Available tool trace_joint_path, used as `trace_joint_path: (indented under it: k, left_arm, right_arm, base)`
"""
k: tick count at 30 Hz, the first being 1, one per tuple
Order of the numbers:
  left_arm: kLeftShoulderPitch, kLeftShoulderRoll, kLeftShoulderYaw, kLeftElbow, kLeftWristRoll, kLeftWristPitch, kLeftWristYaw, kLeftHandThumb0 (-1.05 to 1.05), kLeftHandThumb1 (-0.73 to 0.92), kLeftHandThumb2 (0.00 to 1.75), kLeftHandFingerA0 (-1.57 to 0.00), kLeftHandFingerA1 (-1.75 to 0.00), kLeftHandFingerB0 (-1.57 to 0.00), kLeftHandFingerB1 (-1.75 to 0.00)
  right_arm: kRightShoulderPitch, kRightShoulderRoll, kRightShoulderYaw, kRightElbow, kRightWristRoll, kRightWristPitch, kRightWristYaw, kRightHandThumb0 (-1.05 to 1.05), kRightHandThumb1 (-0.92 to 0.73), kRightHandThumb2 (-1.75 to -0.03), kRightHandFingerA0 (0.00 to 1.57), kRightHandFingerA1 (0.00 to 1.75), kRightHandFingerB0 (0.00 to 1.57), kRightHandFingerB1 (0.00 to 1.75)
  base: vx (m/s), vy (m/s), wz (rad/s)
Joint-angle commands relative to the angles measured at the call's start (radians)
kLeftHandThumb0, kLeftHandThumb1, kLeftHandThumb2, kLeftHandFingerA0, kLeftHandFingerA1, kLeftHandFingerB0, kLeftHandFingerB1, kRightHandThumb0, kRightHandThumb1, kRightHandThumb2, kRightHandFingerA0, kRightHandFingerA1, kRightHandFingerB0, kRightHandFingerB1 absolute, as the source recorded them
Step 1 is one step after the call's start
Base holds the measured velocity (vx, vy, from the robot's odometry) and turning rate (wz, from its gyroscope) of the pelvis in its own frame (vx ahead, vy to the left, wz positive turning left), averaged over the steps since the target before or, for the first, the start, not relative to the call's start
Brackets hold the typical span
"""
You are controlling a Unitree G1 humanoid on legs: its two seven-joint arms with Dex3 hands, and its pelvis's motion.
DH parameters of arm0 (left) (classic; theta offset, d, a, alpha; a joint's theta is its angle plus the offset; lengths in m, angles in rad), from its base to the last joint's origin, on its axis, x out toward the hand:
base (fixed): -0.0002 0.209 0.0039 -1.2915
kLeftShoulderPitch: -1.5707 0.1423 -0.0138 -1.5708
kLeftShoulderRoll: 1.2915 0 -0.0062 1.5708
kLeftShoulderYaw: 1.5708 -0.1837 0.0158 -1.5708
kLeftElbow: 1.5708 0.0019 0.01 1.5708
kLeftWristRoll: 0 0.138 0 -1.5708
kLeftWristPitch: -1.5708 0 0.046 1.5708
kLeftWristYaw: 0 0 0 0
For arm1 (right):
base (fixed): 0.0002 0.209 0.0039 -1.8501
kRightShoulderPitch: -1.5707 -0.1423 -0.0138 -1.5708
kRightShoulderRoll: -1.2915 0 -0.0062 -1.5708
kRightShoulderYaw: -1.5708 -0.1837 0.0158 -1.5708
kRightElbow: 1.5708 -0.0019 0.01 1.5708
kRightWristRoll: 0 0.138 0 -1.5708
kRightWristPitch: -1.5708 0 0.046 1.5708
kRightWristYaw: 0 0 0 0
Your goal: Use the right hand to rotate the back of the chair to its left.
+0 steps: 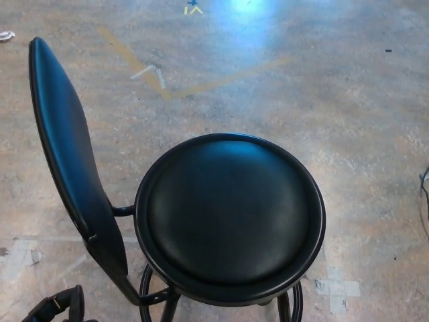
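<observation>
A black chair with a round padded seat [230, 215] fills the middle of the head view. Its tall, narrow backrest [67, 151] stands on the picture's left side of the seat, joined to it by a black metal bracket [123, 210]. Part of my left hand [57, 306] shows at the bottom left corner, below the backrest and apart from it. My right hand is out of the picture.
The chair stands on a mottled concrete floor [348, 114] with yellow tape lines [154, 77] at the back. White tape crosses [337, 286] mark the floor near the seat's right side. A dark cable [424, 191] runs along the right edge.
</observation>
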State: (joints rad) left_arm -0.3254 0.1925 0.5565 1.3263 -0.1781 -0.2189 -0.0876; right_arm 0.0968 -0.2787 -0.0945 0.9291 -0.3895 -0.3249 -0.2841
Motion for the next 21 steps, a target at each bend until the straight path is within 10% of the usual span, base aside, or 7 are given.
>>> trace_joint_path:
  k: [1, 15, 18, 21]
  left_arm:
    - [0.019, -0.011, -0.003, 0.006, -0.017, -0.004, 0.002, -1.05, 0.32, 0.94, -0.64, -1.46, -0.70, -1.33]
    - [0.009, -0.001, -0.005, 0.006, -0.015, 0.002, 0.002, -1.05, 0.26, 1.01, -0.58, -1.50, -0.68, -1.43]
    - [0.009, -0.001, -0.008, 0.006, -0.012, 0.003, 0.010, -1.05, 0.44, 0.74, -0.65, -1.46, -0.69, -1.35]
    - [0.010, -0.002, 0.001, 0.006, -0.024, 0.005, 0.004, -1.05, 0.31, 0.96, -0.63, -1.47, -0.65, -1.37]
  right_arm:
    - [-0.058, 0.012, -0.044, 0.165, 0.079, -0.096, -0.105, -0.71, -0.71, -1.04, 0.02, 0.35, 0.00, 0.25]
    - [-0.111, 0.015, -0.039, 0.222, 0.120, -0.154, -0.086, -0.76, -0.69, -1.05, 0.01, 0.34, 0.00, 0.22]
    - [-0.111, 0.014, -0.034, 0.215, 0.127, -0.164, -0.084, -0.76, -0.69, -1.05, 0.01, 0.33, 0.00, 0.22]
    - [-0.108, 0.014, -0.037, 0.210, 0.140, -0.174, -0.076, -0.76, -0.69, -1.04, 0.01, 0.33, 0.00, 0.21]
  base:
    - [0.00, 0.000, 0.00]
    - [0.00, 0.000, 0.00]
    - [0.00, 0.000, 0.00]
    - [0.00, 0.000, 0.00]
